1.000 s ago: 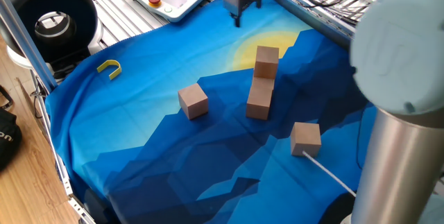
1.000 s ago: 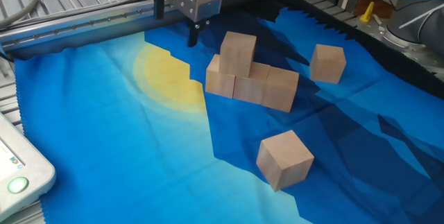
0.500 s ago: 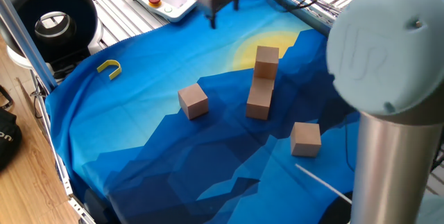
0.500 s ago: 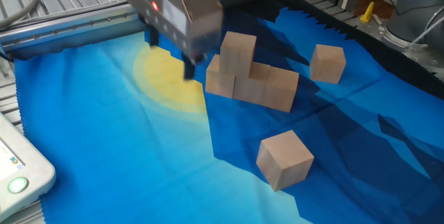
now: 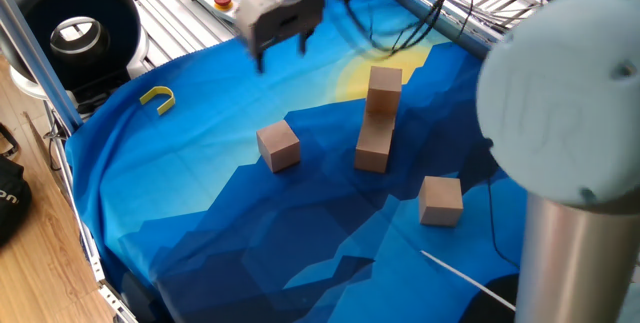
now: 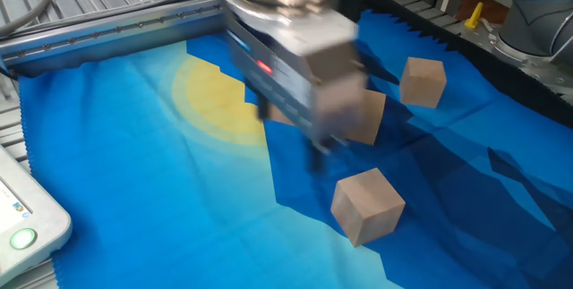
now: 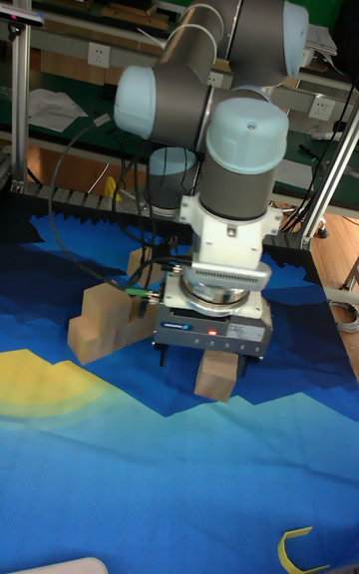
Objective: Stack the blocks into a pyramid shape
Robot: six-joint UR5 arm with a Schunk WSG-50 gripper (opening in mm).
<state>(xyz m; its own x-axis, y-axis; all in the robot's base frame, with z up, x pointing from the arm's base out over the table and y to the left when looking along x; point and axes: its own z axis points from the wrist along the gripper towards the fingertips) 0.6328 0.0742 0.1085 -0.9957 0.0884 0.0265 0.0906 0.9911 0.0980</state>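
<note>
Since the earlier frames, the gripper (image 5: pixel 282 55) has been carried away from the far edge of the blue cloth (image 5: pixel 200 163) toward the loose block (image 5: pixel 279 146) that lies apart from the stack, and it is now seen hovering above the cloth, blurred by motion. Its fingers (image 5: pixel 263 61) are held apart with nothing between them. The stack of blocks (image 5: pixel 378 121) is seen near the yellow sun patch (image 6: pixel 210 101) of the cloth; one cube (image 5: pixel 384 90) is set on top of the row beneath it, though in the other fixed view most of the stack (image 6: pixel 363 114) is hidden behind the gripper (image 6: pixel 295 141). A second loose block (image 5: pixel 440 200) is seen on the side of the stack away from the sun patch, well apart from it. The first loose block (image 6: pixel 367 204) is seen just beyond the gripper in the other fixed view, and in the tall fixed view this block (image 7: pixel 217 375) is partly covered by the gripper body (image 7: pixel 214 330). A small yellow U-shaped piece (image 5: pixel 157 98) lies on the cloth well apart from the stack, near the cloth's edge.
</note>
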